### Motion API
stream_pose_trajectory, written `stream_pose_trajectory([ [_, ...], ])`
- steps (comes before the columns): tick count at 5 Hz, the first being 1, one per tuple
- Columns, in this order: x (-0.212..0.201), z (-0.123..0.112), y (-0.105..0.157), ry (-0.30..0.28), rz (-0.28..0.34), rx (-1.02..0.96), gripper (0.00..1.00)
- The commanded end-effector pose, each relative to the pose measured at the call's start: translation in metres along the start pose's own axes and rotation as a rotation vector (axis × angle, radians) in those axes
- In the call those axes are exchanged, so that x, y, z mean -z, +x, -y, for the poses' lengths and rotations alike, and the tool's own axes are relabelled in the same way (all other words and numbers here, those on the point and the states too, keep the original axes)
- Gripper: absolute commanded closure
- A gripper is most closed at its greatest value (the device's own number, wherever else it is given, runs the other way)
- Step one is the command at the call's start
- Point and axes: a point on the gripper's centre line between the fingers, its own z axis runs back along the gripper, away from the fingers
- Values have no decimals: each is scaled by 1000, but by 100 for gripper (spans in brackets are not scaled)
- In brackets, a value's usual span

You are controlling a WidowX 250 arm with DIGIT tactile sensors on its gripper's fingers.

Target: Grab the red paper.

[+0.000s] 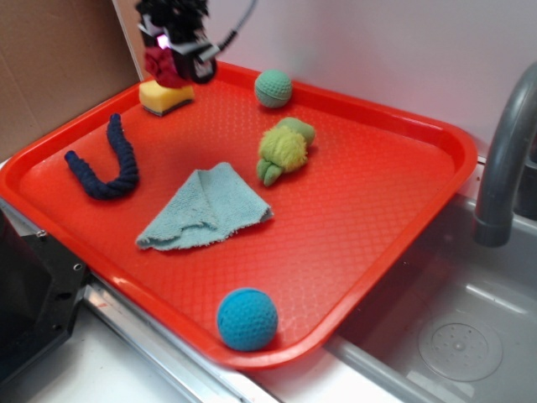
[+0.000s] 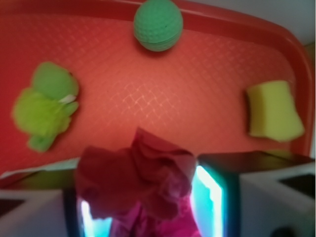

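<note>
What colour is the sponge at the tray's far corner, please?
Yellow; the sponge shows best in the wrist view.

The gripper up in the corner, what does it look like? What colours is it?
The gripper is black and blocky, with a small pinkish-white light glowing on its front and a grey cable curving away from its top. In the wrist view its jaws look dark with pale grey parts, and their inner faces glow light blue.

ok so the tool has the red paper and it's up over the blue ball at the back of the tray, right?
Not quite. The tool does hold the red paper, but the exterior view shows it above the yellow sponge; the blue ball sits at the tray's front edge.
</note>
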Motion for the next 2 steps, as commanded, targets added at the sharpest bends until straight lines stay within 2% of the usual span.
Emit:
stream_pose_trajectory([
  [1,-97,-11,-27,-16,112,-127,100],
  [2,-125,-10,-44,-11,157,-157,100],
])
